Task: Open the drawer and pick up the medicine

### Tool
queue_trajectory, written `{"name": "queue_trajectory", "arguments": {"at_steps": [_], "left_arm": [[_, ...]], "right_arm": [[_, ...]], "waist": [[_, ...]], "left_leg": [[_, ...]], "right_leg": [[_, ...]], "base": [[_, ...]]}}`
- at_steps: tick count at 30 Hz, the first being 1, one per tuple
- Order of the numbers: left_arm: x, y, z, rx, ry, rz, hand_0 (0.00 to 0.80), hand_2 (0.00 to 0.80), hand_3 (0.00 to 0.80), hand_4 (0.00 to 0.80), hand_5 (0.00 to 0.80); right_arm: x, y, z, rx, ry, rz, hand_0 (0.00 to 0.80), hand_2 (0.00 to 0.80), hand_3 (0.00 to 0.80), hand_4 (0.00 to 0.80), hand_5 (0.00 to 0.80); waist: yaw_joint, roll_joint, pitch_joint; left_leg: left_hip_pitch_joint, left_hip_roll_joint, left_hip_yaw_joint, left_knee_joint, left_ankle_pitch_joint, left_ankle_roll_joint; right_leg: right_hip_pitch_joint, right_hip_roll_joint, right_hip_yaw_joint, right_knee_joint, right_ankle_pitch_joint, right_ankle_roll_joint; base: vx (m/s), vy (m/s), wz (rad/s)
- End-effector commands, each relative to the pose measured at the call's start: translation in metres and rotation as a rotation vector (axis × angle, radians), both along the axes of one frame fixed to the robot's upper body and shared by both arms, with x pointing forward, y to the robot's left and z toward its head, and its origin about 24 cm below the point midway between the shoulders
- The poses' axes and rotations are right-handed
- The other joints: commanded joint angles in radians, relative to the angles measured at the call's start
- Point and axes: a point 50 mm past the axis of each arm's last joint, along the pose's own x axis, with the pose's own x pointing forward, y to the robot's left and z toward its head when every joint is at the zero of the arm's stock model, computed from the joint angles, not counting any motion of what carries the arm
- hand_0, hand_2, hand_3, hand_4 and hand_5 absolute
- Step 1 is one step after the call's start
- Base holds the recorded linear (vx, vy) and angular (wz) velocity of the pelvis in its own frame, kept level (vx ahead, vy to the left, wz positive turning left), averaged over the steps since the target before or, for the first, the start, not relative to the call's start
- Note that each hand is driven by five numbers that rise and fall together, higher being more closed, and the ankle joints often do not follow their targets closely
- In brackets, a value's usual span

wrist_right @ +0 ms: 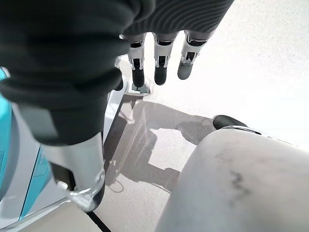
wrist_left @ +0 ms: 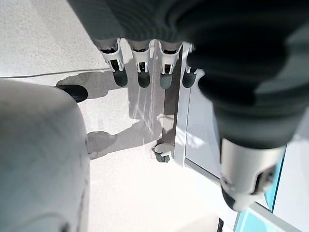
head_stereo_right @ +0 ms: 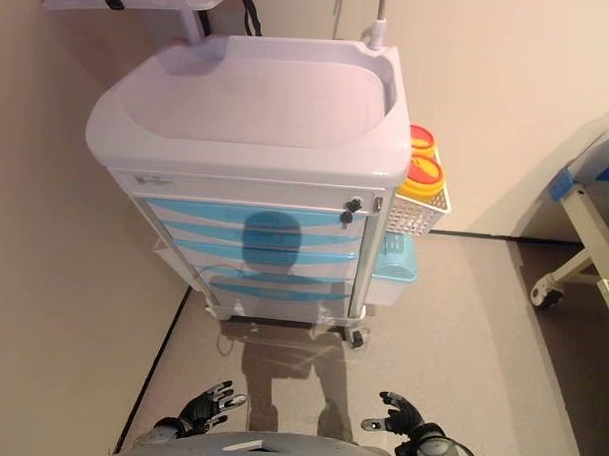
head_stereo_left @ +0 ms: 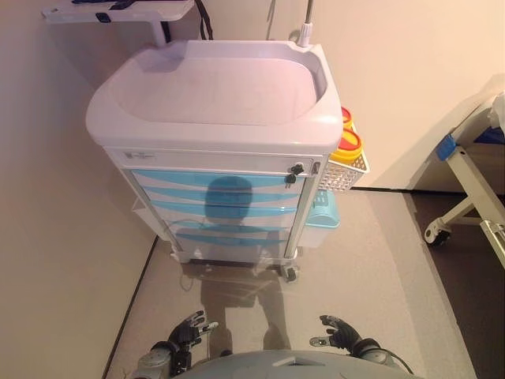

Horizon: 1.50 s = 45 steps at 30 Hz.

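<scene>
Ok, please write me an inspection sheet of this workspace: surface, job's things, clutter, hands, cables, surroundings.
Surface: white plastic top of the medical cart, nothing seen on it.
Job's things: blue-fronted drawers, all closed; medicine not visible.
Clutter: white mesh side basket holding yellow containers with red lids; pale blue bin below it.
Hands: left hand and right hand open, low in front of the cart, holding nothing, apart from the drawers.
Cables: black cable behind the cart, near the grey shelf.
Surroundings: beige floor, cream wall, white wheeled bed frame at the right.
</scene>
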Motion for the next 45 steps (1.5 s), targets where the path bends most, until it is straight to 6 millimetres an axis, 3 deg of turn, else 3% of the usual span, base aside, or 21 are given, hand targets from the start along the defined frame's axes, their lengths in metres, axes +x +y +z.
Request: {"name": "queue_trajectory", "arguments": {"at_steps": [1, 6, 10, 14, 21, 28, 30, 36, 37, 38, 45], "left_arm": [[0.005, 0.005, 0.000, 0.007, -0.005, 0.114, 0.000, 0.000, 0.000, 0.000, 0.000], [0.002, 0.010, -0.001, 0.008, 0.010, 0.158, 0.000, 0.000, 0.000, 0.000, 0.000], [0.018, 0.013, 0.006, -0.005, -0.076, 0.188, 0.000, 0.000, 0.000, 0.000, 0.000], [0.068, 0.025, 0.028, -0.074, -0.255, 0.257, 0.000, 0.000, 0.000, 0.000, 0.000], [0.142, 0.017, 0.080, -0.256, -0.628, 0.475, 0.000, 0.000, 0.000, 0.000, 0.000], [0.199, 0.022, 0.152, -0.507, -0.964, 0.517, 0.000, 0.000, 0.000, 0.000, 0.000], [0.216, 0.029, 0.184, -0.599, -1.090, 0.507, 0.000, 0.000, 0.000, 0.000, 0.000], [0.245, 0.032, 0.249, -0.820, -1.326, 0.434, 0.000, 0.000, 0.000, 0.000, 0.000], [0.256, 0.031, 0.275, -0.868, -1.381, 0.410, 0.000, 0.000, 0.000, 0.000, 0.000], [0.257, 0.031, 0.279, -0.879, -1.391, 0.401, 0.000, 0.000, 0.000, 0.000, 0.000], [0.284, 0.038, 0.380, -1.161, -1.578, 0.353, 0.000, 0.000, 0.000, 0.000, 0.000]], "right_arm": [[0.016, 0.003, 0.005, 0.015, -0.078, -0.027, 0.000, 0.000, 0.000, 0.000, 0.000], [0.013, 0.002, 0.004, 0.006, -0.072, -0.044, 0.000, 0.000, 0.000, 0.000, 0.000], [0.024, 0.000, 0.008, -0.001, -0.118, -0.068, 0.000, 0.000, 0.000, 0.000, 0.000], [0.051, 0.005, 0.020, 0.025, -0.237, -0.100, 0.000, 0.000, 0.000, 0.000, 0.000], [0.084, 0.009, 0.037, 0.014, -0.354, -0.079, 0.000, 0.000, 0.000, 0.000, 0.000], [0.110, 0.015, 0.057, 0.053, -0.474, -0.076, 0.000, 0.000, 0.000, 0.000, 0.000], [0.114, 0.019, 0.062, 0.065, -0.504, -0.074, 0.000, 0.000, 0.000, 0.000, 0.000], [0.116, 0.023, 0.064, 0.073, -0.524, -0.070, 0.000, 0.000, 0.000, 0.000, 0.000], [0.117, 0.025, 0.065, 0.074, -0.525, -0.057, 0.000, 0.000, 0.000, 0.000, 0.000], [0.117, 0.026, 0.065, 0.074, -0.524, -0.055, 0.000, 0.000, 0.000, 0.000, 0.000], [0.116, 0.034, 0.066, 0.088, -0.536, 0.004, 0.000, 0.000, 0.000, 0.000, 0.000]], "waist": [[0.009, -0.021, -0.014], [0.009, -0.023, 0.002], [0.012, -0.018, 0.046], [0.004, -0.027, 0.142], [-0.032, -0.036, 0.260], [-0.057, -0.086, 0.334], [-0.067, -0.103, 0.355], [-0.087, -0.131, 0.383], [-0.098, -0.140, 0.390], [-0.099, -0.142, 0.391], [-0.145, -0.183, 0.406]], "left_leg": [[-0.026, -0.039, 0.036, 0.018, -0.035, 0.037], [-0.041, -0.046, 0.038, 0.033, -0.041, 0.046], [-0.088, -0.047, 0.033, 0.052, -0.039, 0.060], [-0.177, -0.044, 0.046, 0.090, -0.036, 0.082], [-0.288, -0.041, 0.093, 0.190, -0.043, 0.086], [-0.419, -0.027, 0.135, 0.331, -0.085, 0.088], [-0.462, -0.020, 0.143, 0.378, -0.103, 0.088], [-0.537, -0.009, 0.149, 0.451, -0.135, 0.090], [-0.555, -0.004, 0.151, 0.462, -0.141, 0.090], [-0.558, -0.003, 0.151, 0.465, -0.142, 0.090], [-0.636, 0.010, 0.156, 0.522, -0.172, 0.092]], "right_leg": [[-0.037, -0.001, -0.037, 0.031, 0.053, 0.019], [-0.056, -0.011, -0.030, 0.050, 0.052, 0.021], [-0.123, -0.024, -0.027, 0.111, 0.043, 0.021], [-0.247, -0.034, -0.012, 0.194, 0.045, 0.021], [-0.365, -0.042, 0.043, 0.261, 0.064, 0.026], [-0.462, -0.050, 0.083, 0.282, 0.094, 0.034], [-0.497, -0.048, 0.094, 0.296, 0.098, 0.033], [-0.563, -0.034, 0.112, 0.327, 0.101, 0.032], [-0.582, -0.026, 0.121, 0.335, 0.101, 0.032], [-0.585, -0.024, 0.122, 0.337, 0.101, 0.032], [-0.659, 0.006, 0.139, 0.375, 0.095, 0.027]], "base": [[0.072, 0.038, 0.00], [0.054, 0.045, -0.01], [-0.051, 0.040, -0.06], [-0.230, 0.016, -0.13], [-0.101, 0.085, -0.19], [-0.076, 0.016, -0.21], [-0.057, 0.000, -0.15], [-0.026, -0.003, -0.15], [-0.001, -0.003, -0.06], [-0.004, -0.007, -0.06], [0.001, -0.010, -0.04]]}}
